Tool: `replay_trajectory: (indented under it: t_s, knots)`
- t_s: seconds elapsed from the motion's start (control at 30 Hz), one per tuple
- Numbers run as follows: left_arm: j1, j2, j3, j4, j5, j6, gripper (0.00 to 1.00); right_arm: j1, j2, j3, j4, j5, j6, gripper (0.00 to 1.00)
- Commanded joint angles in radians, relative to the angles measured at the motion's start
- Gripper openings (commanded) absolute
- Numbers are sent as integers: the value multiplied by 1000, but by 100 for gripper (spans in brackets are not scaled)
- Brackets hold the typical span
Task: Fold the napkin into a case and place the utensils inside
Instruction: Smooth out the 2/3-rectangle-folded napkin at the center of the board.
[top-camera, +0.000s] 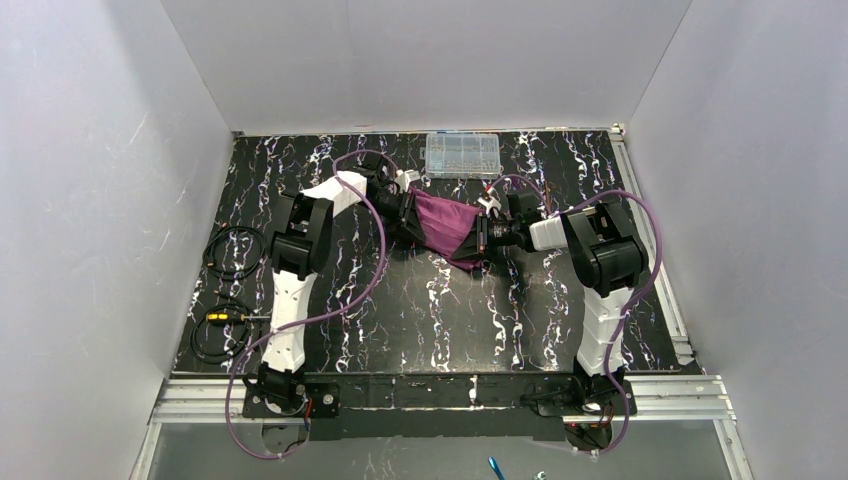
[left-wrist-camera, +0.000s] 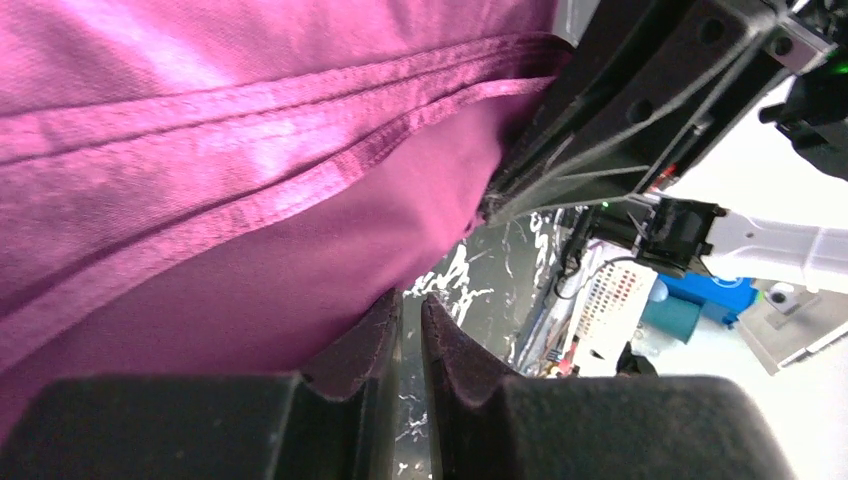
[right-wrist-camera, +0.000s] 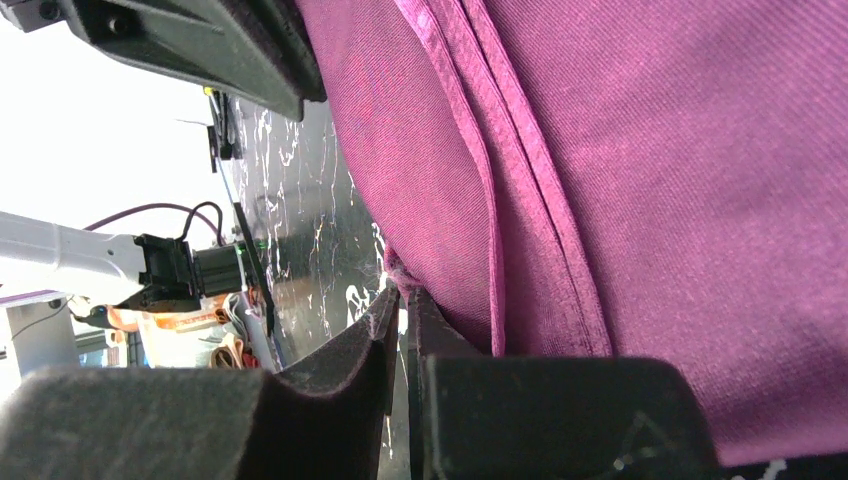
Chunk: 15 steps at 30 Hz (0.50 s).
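Table (top-camera: 400, 330): black, white-veined. Clear box (top-camera: 462, 154) at its far edge is my marker.

Napkin (top-camera: 445, 225): just to the near side of the box. It is not flat but slung between my two grippers, sagging toward the right one. Both wrist views show hemmed edges running side by side, so the cloth is already doubled at least once.

Right gripper (right-wrist-camera: 402, 300): near-right of the box. The jaws are pinched onto a frayed corner of the napkin, with threads showing at the tips.

Left gripper (left-wrist-camera: 410, 310): near-left of the box. The jaws are drawn to a slit with the cloth edge right at the tips. I read that as a pinch on the napkin, though the contact itself is hard to make out.

Utensils: not found in any view.

Step in hand, as I judge it: mid-fold, shaping the case, with the cloth held at both ends. Nothing is ready for loading yet.

Next move calls for:
- Carry both ends together at even tension.
- Lay the held edge over so the hems line up.
- Set the cloth down flat on the near side of the box before either grip lets go.

Risk: if one side slips, the thin, sheeny cloth will slide and the layers will skew.
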Motion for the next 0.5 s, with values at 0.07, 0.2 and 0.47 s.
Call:
replay_trajectory:
  t_s: [0.07,0.2,0.47]
  knots:
    - [0,-12,42,-22,-123,63,11,-6,-3,-24,-7,57,-10,17]
    - [8,-17,41,-1,-169,68,11,-6,-11,-30,4,55,1,17]
    - [23,16,46,7,-216,89,10,-5,-38,-42,21,41,27,18]
